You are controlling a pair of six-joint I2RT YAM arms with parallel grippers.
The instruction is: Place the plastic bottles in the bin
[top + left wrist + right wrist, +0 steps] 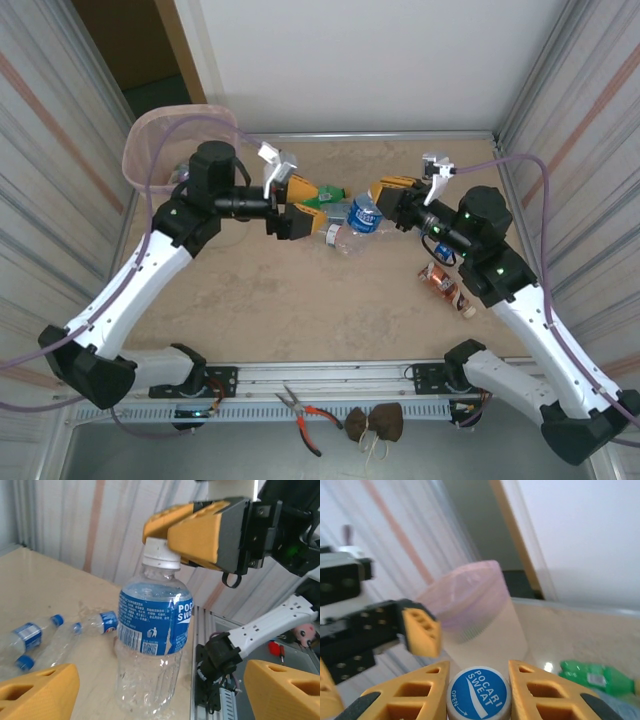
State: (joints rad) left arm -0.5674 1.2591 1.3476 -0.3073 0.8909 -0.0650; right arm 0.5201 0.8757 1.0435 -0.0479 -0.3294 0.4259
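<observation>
Right gripper (479, 680), clamped on the cap (161, 554) of the blue-labelled bottle (155, 625), held it in front of the spread fingers of the left gripper (161, 676), apparently for handover toward the bin (135, 140) at 10 o'clock.

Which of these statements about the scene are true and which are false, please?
1. The right gripper pinches the blue-label bottle by its cap. True.
2. The left gripper is clamped on that bottle. False: its fingers stand apart, short of it.
3. The bin lies tipped over. False: it stands upright at the far left corner of the table.
4. A green bottle lies on the table. True.
5. The pliers lie inside the bin. False: they lie at the near edge.
</observation>
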